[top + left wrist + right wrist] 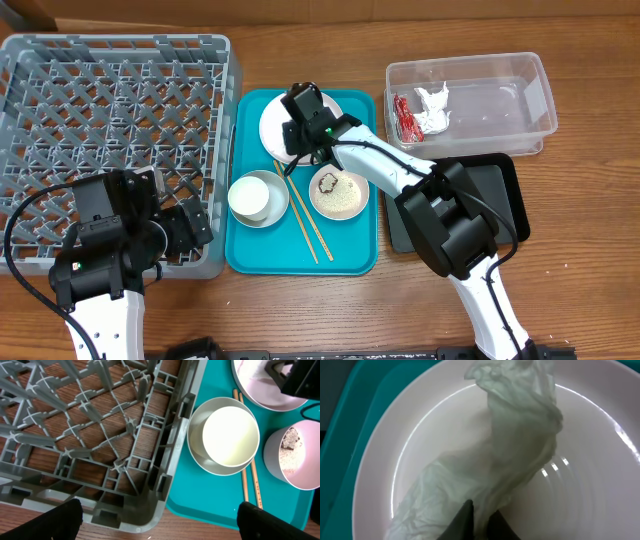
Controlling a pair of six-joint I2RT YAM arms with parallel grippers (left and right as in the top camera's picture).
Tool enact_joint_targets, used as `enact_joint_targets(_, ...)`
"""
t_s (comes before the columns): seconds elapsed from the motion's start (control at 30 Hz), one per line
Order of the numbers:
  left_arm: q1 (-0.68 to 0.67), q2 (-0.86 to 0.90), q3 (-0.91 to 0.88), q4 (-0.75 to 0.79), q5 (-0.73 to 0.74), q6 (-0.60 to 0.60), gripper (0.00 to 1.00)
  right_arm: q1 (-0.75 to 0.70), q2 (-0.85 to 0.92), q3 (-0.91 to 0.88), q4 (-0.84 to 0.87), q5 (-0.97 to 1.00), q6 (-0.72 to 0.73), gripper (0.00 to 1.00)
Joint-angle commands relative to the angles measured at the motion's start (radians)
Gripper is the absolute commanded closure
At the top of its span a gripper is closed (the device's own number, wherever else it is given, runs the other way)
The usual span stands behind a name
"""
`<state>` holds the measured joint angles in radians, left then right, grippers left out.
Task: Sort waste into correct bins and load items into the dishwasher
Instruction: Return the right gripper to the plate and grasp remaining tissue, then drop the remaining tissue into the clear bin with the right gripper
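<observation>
My right gripper point(300, 125) hangs over the round white plate point(270, 125) at the far end of the teal tray. In the right wrist view its fingers point(481, 516) are shut on a crumpled white napkin point(510, 445) lying on the plate point(600, 490). My left gripper point(192, 225) is open and empty over the front right corner of the grey dish rack point(110, 110); its fingers point(160, 512) straddle that corner point(150, 510). On the tray are a white bowl point(258, 197) point(227, 435), a pink bowl with rice and a brown lump point(338, 193) point(295, 455), and chopsticks point(305, 215) point(250, 480).
The teal tray point(250, 255) lies between the rack and a black tray point(500, 185), which my right arm partly covers. A clear tub point(500, 100) at the back right holds a red wrapper point(404, 118) and a white napkin point(436, 108).
</observation>
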<state>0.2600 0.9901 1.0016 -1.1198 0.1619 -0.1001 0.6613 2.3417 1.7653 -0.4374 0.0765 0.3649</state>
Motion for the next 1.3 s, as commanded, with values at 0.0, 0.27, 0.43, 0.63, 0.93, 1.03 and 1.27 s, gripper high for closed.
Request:
enact_joint_targets(0.0,0.005,0.003,0.023,0.002,0.015,0.018,0.00,-0.020,-0.110,0.019,-0.027,0.068,0.002,0.92)
enact_joint_targets(0.27,0.005,0.003,0.023,0.003,0.015,0.018,0.00,-0.148,-0.356,0.019,-0.278,0.170,0.002,0.96)
enact_joint_targets(0.43,0.005,0.003,0.023,0.003,0.015,0.018,0.00,-0.283,-0.416,0.019,-0.433,0.153,0.036,0.96)
enact_joint_targets(0.63,0.005,0.003,0.023,0.009,0.016,0.018,0.00,-0.417,-0.411,0.002,-0.564,0.075,0.035,0.90)
enact_joint_targets(0.93,0.005,0.003,0.022,0.010,0.015,0.014,0.00,-0.497,-0.435,0.005,-0.598,0.052,-0.002,0.26)
enact_joint_targets(1.03,0.005,0.003,0.022,0.010,0.015,0.014,0.00,-0.518,-0.483,0.006,-0.614,0.023,-0.002,0.24)
enact_joint_targets(1.27,0.005,0.003,0.023,0.021,0.015,0.014,0.00,-0.597,-0.578,0.006,-0.764,-0.141,-0.068,0.19)
